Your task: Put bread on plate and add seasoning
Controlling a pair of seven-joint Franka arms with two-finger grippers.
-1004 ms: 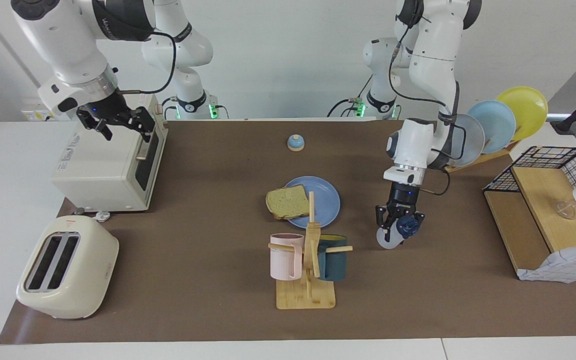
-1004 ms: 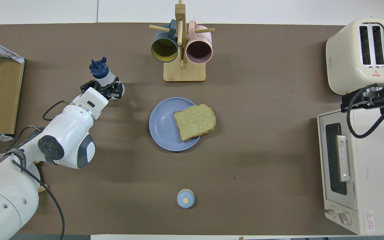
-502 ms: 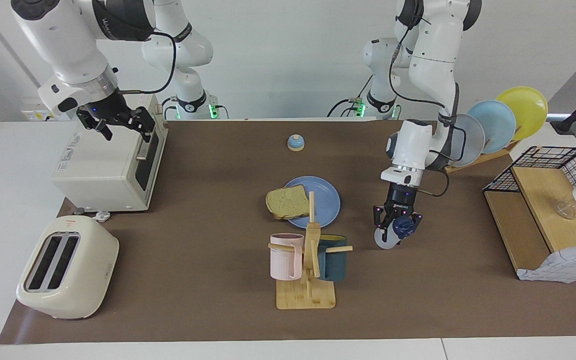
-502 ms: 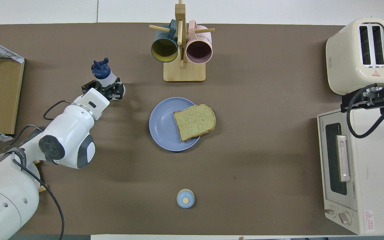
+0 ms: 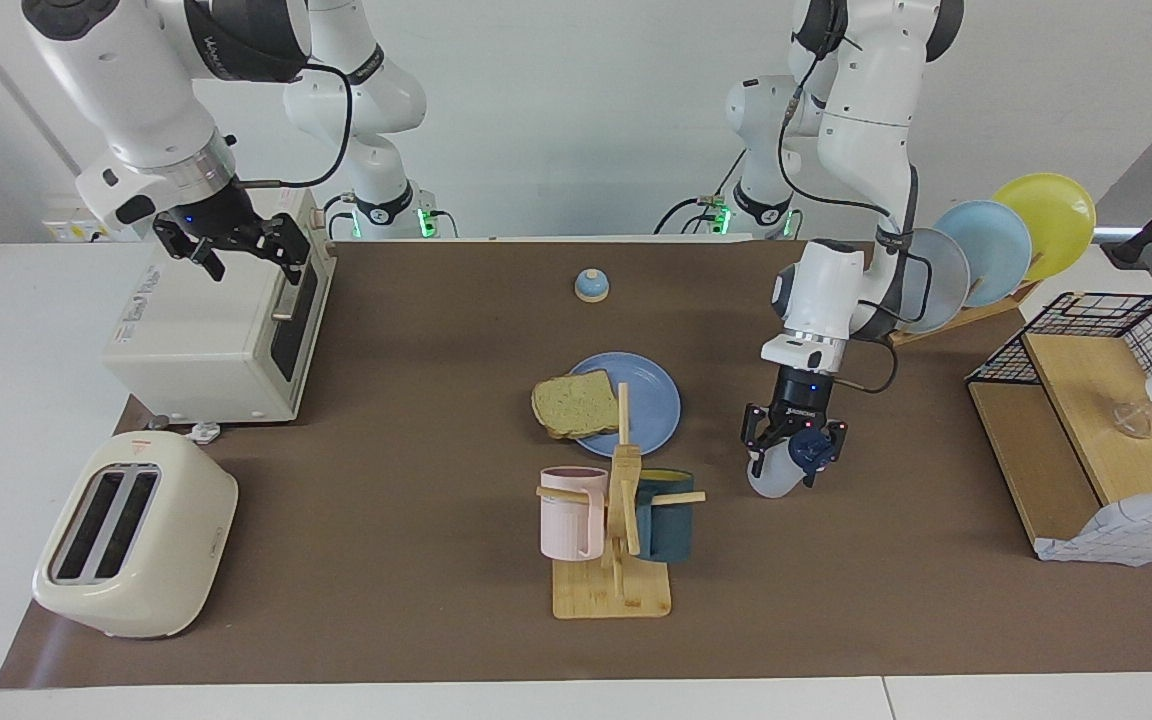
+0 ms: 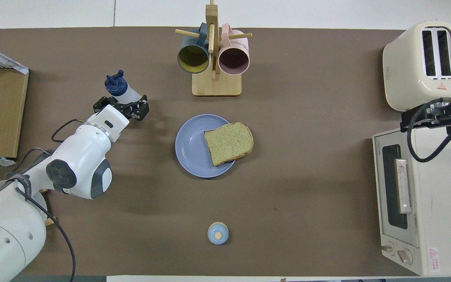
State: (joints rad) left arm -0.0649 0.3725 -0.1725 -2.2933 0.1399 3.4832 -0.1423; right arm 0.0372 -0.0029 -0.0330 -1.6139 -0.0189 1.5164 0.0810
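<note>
Letting go is the news here: the left gripper (image 5: 794,441), which half a second ago was clamped on the seasoning (image 5: 786,468), now has its fingers spread apart on either side of the bottle, and the bottle seems to stand on the brown table mat (image 5: 416,620) beside the plate, toward the left arm's end of the table, with its navy cap tipped a little away from upright. The gripper sits low around the bottle's lower part, and from this angle I cannot say for certain whether a finger touches the plastic or merely flanks it. The bread (image 5: 574,403) lies on the periwinkle plate (image 5: 651,405) with one crust edge hanging over the rim toward the right arm's end, exactly as it lay a second ago, and the plate rests near the middle of the mat, between the small bell (image 5: 591,285) and the wooden mug rack (image 5: 619,520). The right gripper (image 5: 232,243) waits with its fingers apart above the toaster oven (image 5: 198,345), unmoved. Read against the task, the release suggests the seasoning step is over or nearly so: the bread is plated, the bottle has been set back down clear of the plate, and what remains is probably only for the left arm to lift away without knocking the bottle, which looks light and top-heavy enough to topple from a brush of a finger.
</note>
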